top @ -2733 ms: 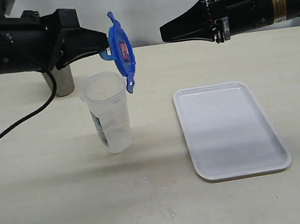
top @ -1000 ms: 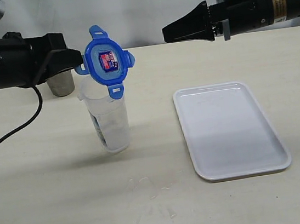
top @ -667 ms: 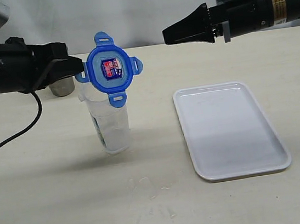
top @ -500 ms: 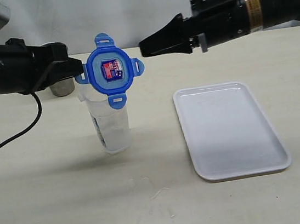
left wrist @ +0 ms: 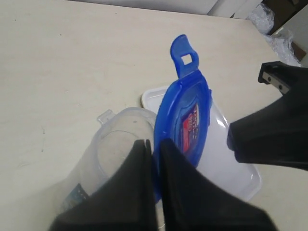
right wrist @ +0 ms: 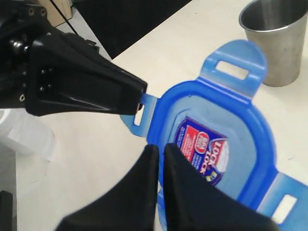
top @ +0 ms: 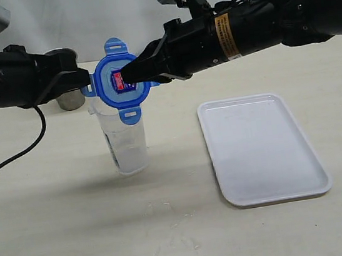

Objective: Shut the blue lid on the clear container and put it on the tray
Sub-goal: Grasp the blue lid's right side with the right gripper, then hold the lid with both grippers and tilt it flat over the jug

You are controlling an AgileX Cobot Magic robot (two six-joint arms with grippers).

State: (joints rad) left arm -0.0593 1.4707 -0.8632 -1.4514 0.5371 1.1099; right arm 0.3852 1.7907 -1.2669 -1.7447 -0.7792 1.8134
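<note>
Contact is not yet made: the closed, empty right gripper [top: 126,76] was brought close to the blue lid [top: 111,93], pinched upright by the left gripper [top: 88,81] over the container [top: 126,143]. The tray [top: 263,154] lies beside, so closing seems near.

My pale table [top: 66,243] carries four things: the clear container [top: 126,143] stands upright just beneath my left gripper [top: 88,81], the white tray [top: 262,147] lies flat below the arm behind my right gripper [top: 128,77], a grey metal cup [top: 72,102] stands behind my left gripper, and a black cable [top: 12,157] trails under that arm
</note>
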